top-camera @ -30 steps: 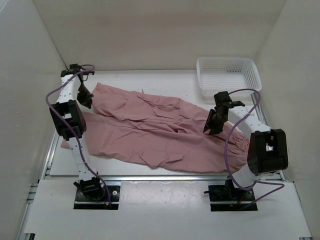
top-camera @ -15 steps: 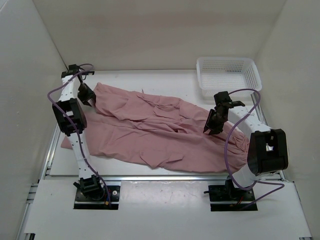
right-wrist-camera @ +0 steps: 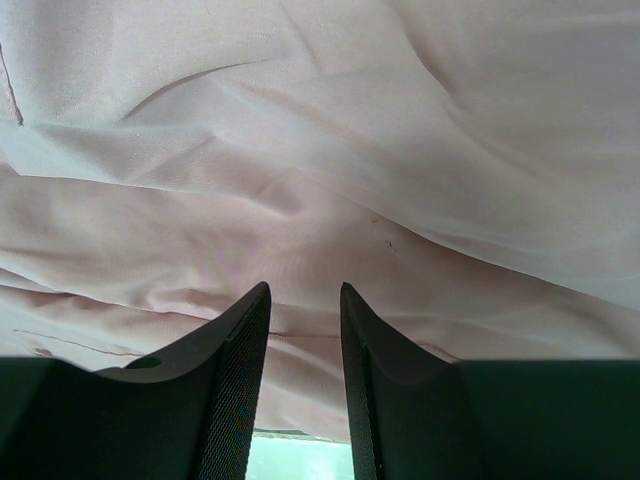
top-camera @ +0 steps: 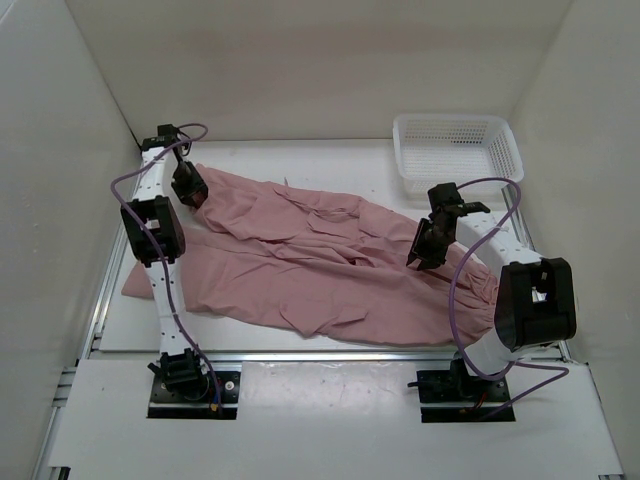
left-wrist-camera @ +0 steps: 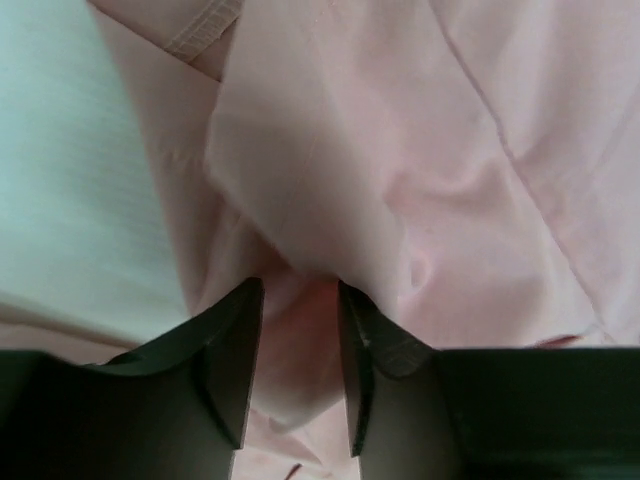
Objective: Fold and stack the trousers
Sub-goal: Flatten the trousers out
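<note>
1. Trousers (top-camera: 300, 262): spread on the table (top-camera: 300, 152), with the long axis running diagonally from the far left to the near right. The white basket (top-camera: 452, 184) stands apart from them at the far right.
2. Left gripper (top-camera: 192, 190): set at the far-left end of that axis, on the farther leg. In the wrist view its fingers (left-wrist-camera: 230, 360) are drawn close, and a gather of pink cloth rises into the narrow gap between them. It reads as still closing on the trousers.
3. Right gripper (top-camera: 422, 248): poised over the right part of the cloth, short of the near-right end. Its fingers (right-wrist-camera: 235, 380) stand narrowly apart with fabric across the gap. Whether they clamp it cannot be told.
4. Deciding relation: from the left gripper the whole garment lies rightward and nearward, along one line toward the right gripper. A lengthwise fold would probably fall to the left arm, which is nearer the leg ends. It would carry its end down that axis.
5. Caution: the nearer leg's end lies loose beside the left arm and may lag behind.
</note>
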Controlling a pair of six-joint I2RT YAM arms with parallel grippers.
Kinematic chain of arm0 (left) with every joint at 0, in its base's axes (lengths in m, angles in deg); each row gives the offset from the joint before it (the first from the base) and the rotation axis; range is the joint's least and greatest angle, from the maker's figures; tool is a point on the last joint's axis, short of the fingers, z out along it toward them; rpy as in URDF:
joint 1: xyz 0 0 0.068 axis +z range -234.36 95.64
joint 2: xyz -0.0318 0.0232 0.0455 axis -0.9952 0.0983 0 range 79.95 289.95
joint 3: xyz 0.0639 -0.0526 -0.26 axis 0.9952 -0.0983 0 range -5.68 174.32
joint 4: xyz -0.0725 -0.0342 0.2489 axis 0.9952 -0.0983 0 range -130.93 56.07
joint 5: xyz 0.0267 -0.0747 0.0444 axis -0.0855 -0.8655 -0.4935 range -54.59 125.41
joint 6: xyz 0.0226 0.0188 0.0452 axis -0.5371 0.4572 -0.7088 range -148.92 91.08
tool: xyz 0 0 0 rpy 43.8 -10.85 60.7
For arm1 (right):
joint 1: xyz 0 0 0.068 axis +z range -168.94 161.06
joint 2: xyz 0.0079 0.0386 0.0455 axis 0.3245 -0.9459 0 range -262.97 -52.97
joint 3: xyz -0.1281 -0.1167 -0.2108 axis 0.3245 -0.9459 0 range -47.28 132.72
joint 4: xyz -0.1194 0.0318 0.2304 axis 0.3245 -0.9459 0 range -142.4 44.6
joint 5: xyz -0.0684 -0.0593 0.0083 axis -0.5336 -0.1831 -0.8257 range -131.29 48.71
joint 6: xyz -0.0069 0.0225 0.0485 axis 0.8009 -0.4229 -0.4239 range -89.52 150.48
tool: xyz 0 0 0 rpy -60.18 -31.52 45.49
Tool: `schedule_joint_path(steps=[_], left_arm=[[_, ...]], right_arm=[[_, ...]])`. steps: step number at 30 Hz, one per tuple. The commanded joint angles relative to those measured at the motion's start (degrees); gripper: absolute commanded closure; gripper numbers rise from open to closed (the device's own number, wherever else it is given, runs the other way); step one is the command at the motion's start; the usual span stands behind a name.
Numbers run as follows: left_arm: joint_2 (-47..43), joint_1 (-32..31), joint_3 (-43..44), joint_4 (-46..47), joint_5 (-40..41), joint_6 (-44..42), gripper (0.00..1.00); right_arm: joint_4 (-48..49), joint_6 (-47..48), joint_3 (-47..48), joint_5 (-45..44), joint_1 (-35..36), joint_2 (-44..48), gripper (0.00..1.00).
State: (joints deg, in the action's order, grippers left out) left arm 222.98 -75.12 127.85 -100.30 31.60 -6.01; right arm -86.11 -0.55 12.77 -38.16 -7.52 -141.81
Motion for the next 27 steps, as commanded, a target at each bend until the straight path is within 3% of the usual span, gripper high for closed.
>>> schedule_joint_path(steps=[1,7,9,12,16,21,27], left_arm=[[1.7,-0.3,1.6,-0.7,0.9,-0.2,0.54],[1.7,-0.3,0.3,-0.2,2.5,-0.2,0.72],[1.7,-0.3,1.9,-0.9,2.5,-0.7,0.9],[-0.2,-0.3,5.3,-3.0,4.0,-1.2,0.9],[-9.7,-0.3,6.0,-4.1,9.7,-1.7,0.9],[-17.1,4.2,-0.4,-4.6,12.9,-1.7,0.9],[-19.1,5.4,-7.1,-5.3,17.6,0.0,0.9]], right_arm=[[-1.5,0.6,0.7,-0.5,-0.1,0.5,0.61],[-1.5,0.6,0.7,-0.5,-0.1,0.5,0.61],[-1.5,0.6,1.2,-0.5,-0.1,0.5,0.61],[-2.0,0.6,1.7,-0.5,-0.1,0.0,0.61],[-2.6,0.6,3.1,-1.2,-0.1,0.0,0.61],[-2.6,0.6,3.1,-1.7,-0.1,0.5,0.61],[-2.6,1.7,2.4,-1.7,-2.4,2.9,0.61]])
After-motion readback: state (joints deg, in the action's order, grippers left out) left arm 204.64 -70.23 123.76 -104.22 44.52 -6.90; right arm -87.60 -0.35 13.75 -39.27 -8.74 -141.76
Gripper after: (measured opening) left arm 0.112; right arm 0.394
